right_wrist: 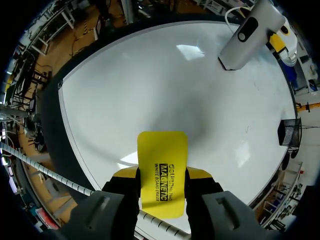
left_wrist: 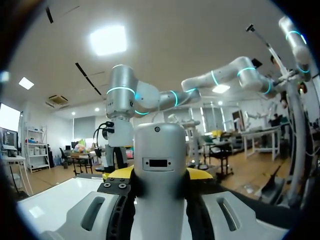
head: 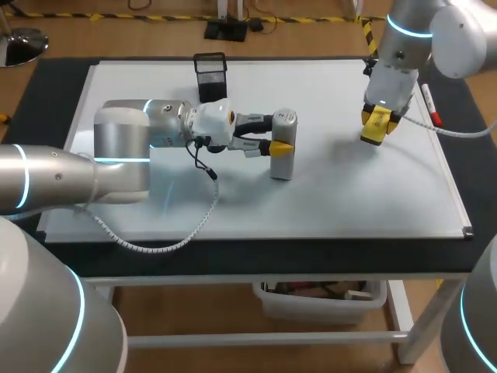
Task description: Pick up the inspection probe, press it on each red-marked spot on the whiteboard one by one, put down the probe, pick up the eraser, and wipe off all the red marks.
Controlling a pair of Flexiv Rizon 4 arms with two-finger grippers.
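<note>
head view: your left hand (head: 278, 145) is clamping the inspection probe (head: 283, 165) at its waist, a finger on each side. the probe is standing upright with its foot on the whiteboard (head: 334, 186), near the middle. that's a pressing pose, though i'm seeing no red marks anywhere on the board. your right hand (head: 378, 124) is hanging over the board's right part, pinching the eraser (head: 373, 132), well apart from the probe. a mesh cup (head: 211, 75) is sitting at the far edge and a marker (head: 429, 105) at the right edge, while the near half is lying open.

left wrist view: the probe is filling the gap between your fingers, gripped from both sides.

right wrist view: the eraser is sticking out ahead of the fingers, looking to be off the surface. wide bare board is stretching ahead, with the probe far beyond.
</note>
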